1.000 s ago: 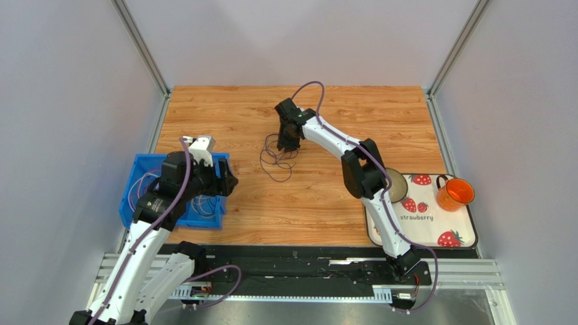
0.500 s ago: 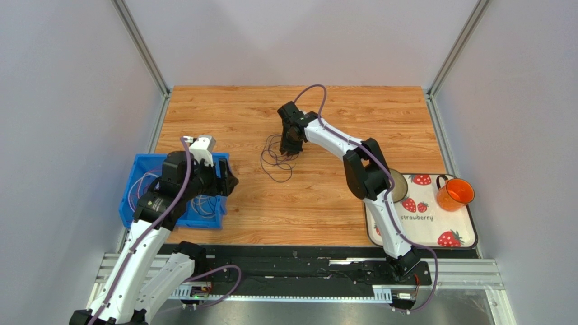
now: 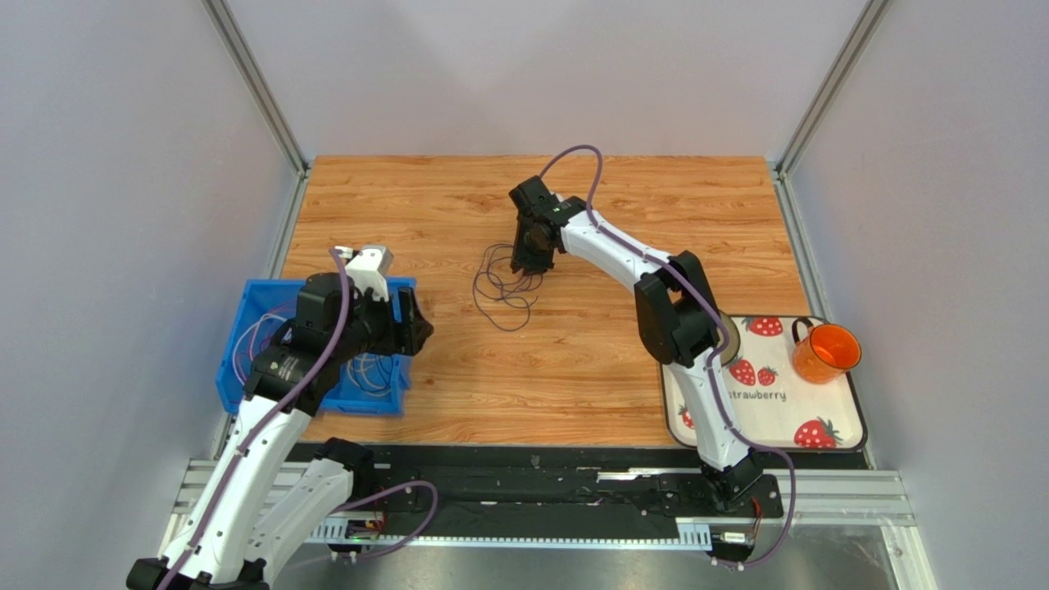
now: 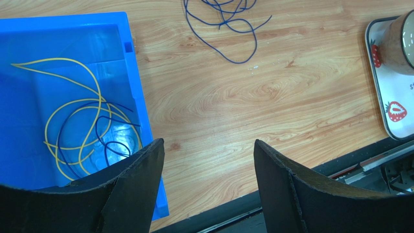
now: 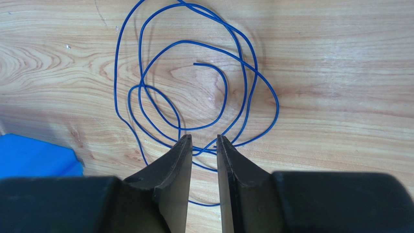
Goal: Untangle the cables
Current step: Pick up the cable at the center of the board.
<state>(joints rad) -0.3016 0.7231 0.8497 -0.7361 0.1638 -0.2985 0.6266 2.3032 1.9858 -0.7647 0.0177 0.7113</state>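
A dark blue cable (image 3: 502, 299) lies in loose overlapping loops on the wooden table, left of centre. My right gripper (image 3: 531, 258) hangs right over its far side. In the right wrist view the jaws (image 5: 203, 136) stand a narrow gap apart, and strands of the cable (image 5: 226, 90) run on the table under the tips, with nothing pinched. My left gripper (image 4: 208, 141) is wide open and empty above the right edge of the blue bin (image 4: 131, 73). Yellow and dark blue cables (image 4: 97, 92) lie coiled in that bin. The table cable (image 4: 238, 62) shows at the top of the left wrist view.
A strawberry-print tray (image 3: 770, 424) sits at the front right with an orange mug (image 3: 825, 353) and a brown cup (image 3: 720, 342) on it. The blue bin (image 3: 234, 369) stands at the table's left edge. Metal frame posts rise at the back corners.
The right arm's wrist has shifted slightly to the right and farther back over the cable loops. The left arm and the cables have not moved.
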